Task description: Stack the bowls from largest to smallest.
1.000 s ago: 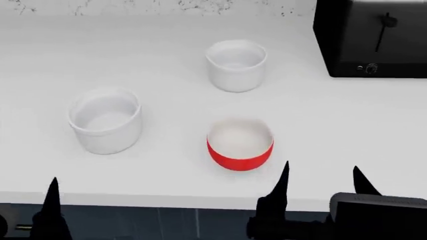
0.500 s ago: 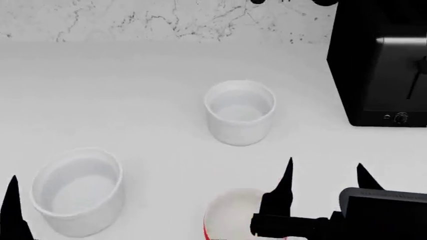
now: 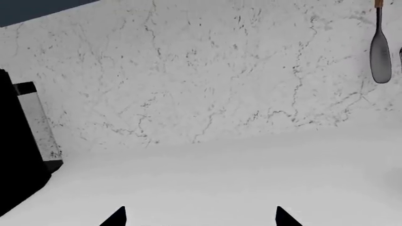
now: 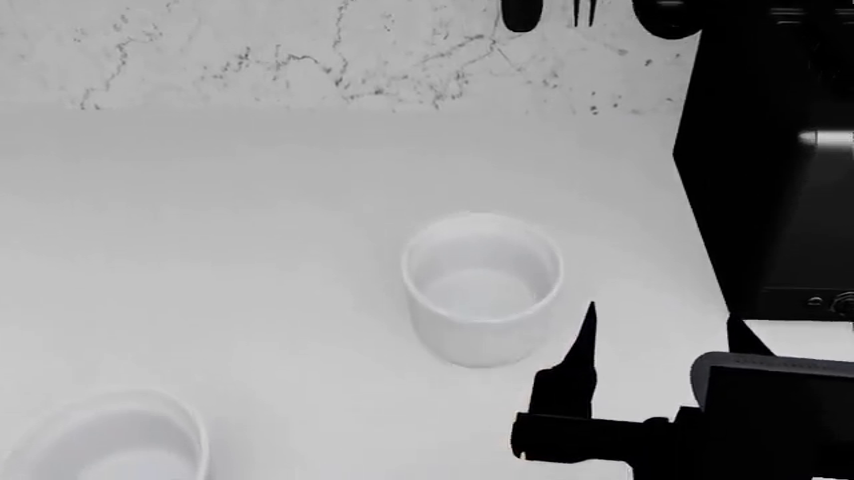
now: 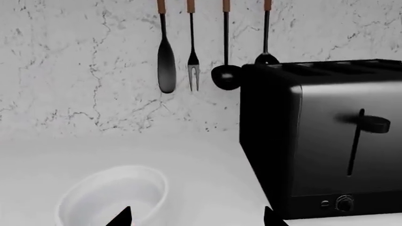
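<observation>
The smaller straight-sided white bowl stands upright mid-counter. It also shows in the right wrist view, just beyond my fingertips. The large white bowl is cut off at the head view's lower left corner. The red bowl is out of view. My right gripper is open and empty, close to the right of the small bowl, and shows open in its wrist view. My left gripper is open and empty over bare counter and does not show in the head view.
A black toaster stands at the right, close to my right gripper; it also shows in the right wrist view. Utensils hang on the marble wall behind the white counter.
The head view has shifted toward the wall. The bowls slid down in the picture, the red bowl left the view, and the large bowl is now cut off.
</observation>
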You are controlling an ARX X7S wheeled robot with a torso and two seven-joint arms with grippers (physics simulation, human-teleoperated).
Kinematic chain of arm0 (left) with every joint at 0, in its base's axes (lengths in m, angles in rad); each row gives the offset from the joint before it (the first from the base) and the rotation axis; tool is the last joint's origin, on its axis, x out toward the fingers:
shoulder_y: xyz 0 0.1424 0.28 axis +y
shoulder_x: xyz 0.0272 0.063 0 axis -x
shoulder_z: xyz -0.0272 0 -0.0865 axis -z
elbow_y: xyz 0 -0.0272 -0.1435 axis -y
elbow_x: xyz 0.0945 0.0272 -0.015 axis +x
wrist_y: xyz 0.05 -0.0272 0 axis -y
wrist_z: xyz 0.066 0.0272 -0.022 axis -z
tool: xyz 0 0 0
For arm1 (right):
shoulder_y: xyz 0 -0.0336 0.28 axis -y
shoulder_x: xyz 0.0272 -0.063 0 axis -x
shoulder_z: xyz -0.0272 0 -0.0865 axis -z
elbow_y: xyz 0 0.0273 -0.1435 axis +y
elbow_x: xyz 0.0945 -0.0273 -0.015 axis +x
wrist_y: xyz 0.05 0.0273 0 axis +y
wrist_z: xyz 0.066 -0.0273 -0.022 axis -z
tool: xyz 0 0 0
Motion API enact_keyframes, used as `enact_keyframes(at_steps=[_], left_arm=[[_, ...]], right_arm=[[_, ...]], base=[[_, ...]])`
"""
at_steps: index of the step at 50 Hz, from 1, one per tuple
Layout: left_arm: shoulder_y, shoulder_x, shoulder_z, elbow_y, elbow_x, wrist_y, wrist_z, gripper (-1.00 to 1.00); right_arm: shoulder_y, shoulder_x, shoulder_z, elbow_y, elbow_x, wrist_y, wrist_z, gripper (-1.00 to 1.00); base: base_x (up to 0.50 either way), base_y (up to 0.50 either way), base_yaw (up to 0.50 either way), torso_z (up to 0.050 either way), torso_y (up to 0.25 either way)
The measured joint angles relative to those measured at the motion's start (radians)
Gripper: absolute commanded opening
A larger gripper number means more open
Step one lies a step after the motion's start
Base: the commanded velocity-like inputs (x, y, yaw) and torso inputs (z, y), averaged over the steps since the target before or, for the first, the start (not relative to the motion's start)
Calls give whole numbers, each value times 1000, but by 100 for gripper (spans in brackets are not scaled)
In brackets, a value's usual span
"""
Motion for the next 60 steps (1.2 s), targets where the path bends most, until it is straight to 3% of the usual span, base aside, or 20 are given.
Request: enact_keyframes(at_steps=[9,16,22,31,39,60], left_arm=[[64,-298,158,2,-6,315,-165,100],[57,-451,271,3,-6,466,-245,100],[65,-535,338,4,-7,572,-299,100],[89,-595,403,4,-15,674,-346,100],[115,-617,444,5,2,715,-363,100],[140,-630,477,5,38,766,-398,100]], right_arm=[[54,17,15,-21,25,82,14,100],[95,23,14,-29,45,132,18,100],[184,22,15,-8,79,214,18,100],[422,69,-44,134,96,329,2,100],[658,130,-204,387,89,387,-63,100],[999,129,-586,1012,17,308,-246,100]], base=[[3,0,0,0,-245],[7,0,0,0,-244],[0,0,0,0,-16],[0,0,0,0,0],[0,0,0,0,0],[0,0,0,0,0]])
